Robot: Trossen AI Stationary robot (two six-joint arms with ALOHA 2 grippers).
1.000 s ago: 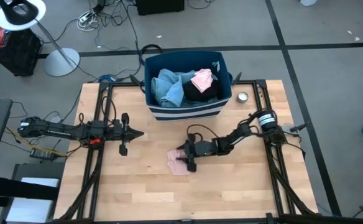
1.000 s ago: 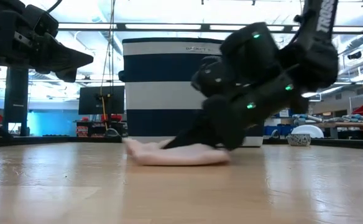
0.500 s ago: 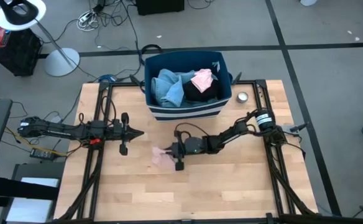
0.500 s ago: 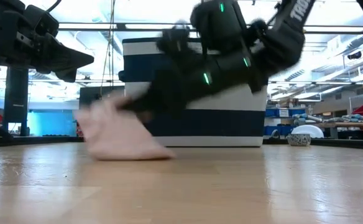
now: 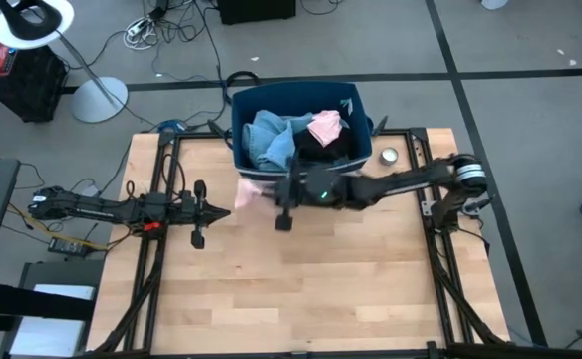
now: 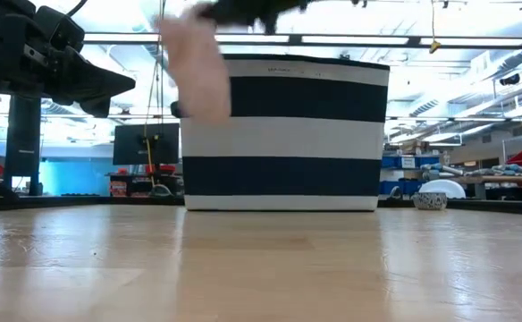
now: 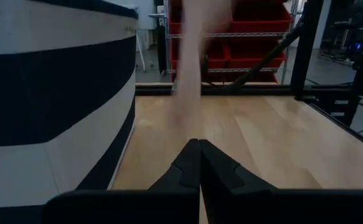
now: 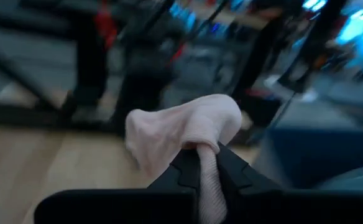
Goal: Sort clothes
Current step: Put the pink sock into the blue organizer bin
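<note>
Your right gripper [image 5: 276, 192] pinches the pink cloth [image 5: 250, 191] between its fingers, and the cloth hangs in the air just beside the front left corner of the striped bin [image 5: 296, 178]. Your left gripper [image 5: 223, 212], fingers pressed together, waits left of the bin.

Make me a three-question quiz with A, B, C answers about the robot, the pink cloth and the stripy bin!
1. Where is the pink cloth?
A. flat on the table
B. hanging in the air beside the bin
C. on the floor

2. What colours are the bin's stripes?
A. navy and white
B. red and yellow
C. green and black

3. What is the right gripper doing?
A. open, empty
B. shut on the cloth
C. resting in the bin

Answers: 1 B, the low view shows it off the wood. 2 A, its side shows them. 3 B, cloth is pinched between its fingers.
</note>
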